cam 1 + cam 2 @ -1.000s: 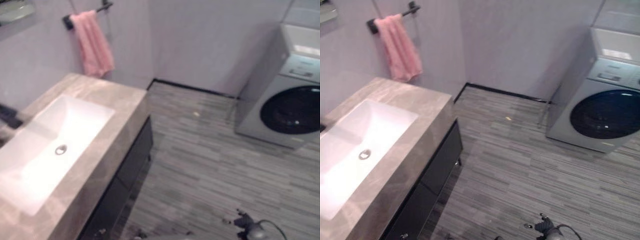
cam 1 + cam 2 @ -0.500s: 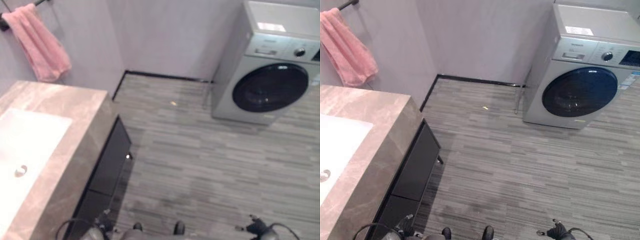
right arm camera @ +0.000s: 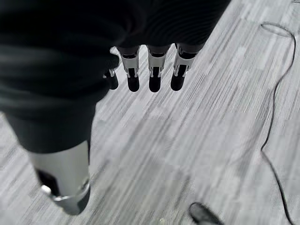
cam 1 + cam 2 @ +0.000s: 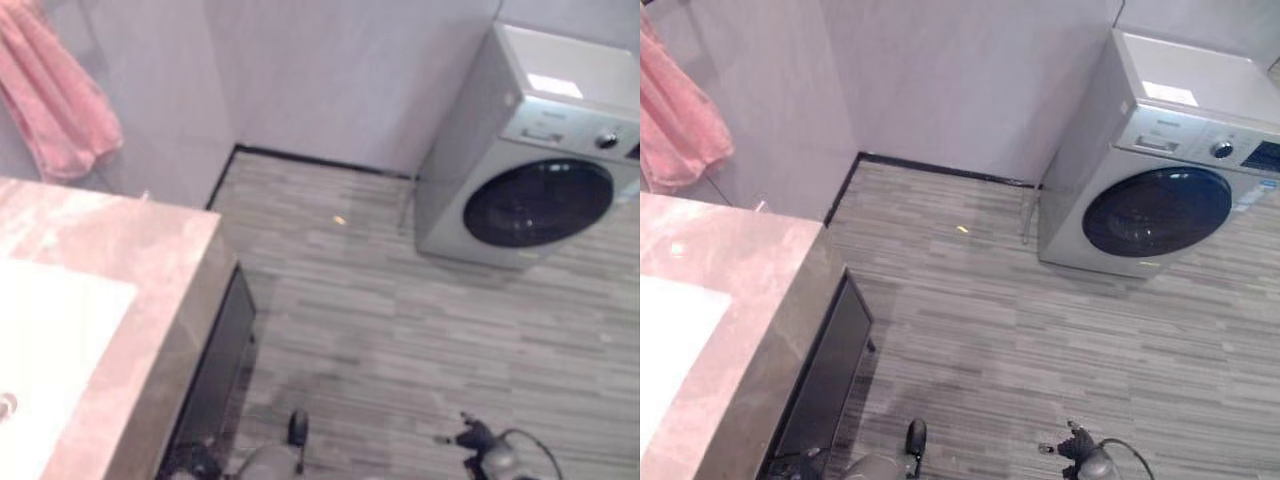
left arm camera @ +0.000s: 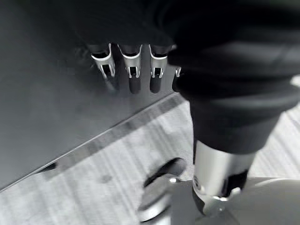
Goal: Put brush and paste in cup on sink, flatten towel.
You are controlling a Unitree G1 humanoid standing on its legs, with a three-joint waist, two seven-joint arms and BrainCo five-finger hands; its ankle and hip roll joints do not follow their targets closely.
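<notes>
A pink towel (image 4: pixel 58 105) hangs bunched against the wall at the far left. Below it lies the marble sink counter (image 4: pixel 130 250), with a corner of the white basin (image 4: pixel 50 340) at the left edge. My left hand (image 5: pixel 132 77) hangs beside the dark cabinet front (image 5: pixel 47 93), fingers straight and holding nothing. Over the striped floor my right hand (image 3: pixel 154 77) also hangs with straight fingers, and it is empty too. That right hand (image 4: pixel 1080 458) appears small at the bottom of the right eye view.
A silver washing machine (image 4: pixel 535 190) with a dark round door stands at the right against the wall. Grey striped floor (image 4: pixel 1020 330) stretches between it and the black cabinet (image 4: pixel 830 380) under the counter.
The whole picture has shifted: the camera swung right, so sink and towel slid toward the left edge and the washing machine came further into view. Nothing itself moved except my hands.
</notes>
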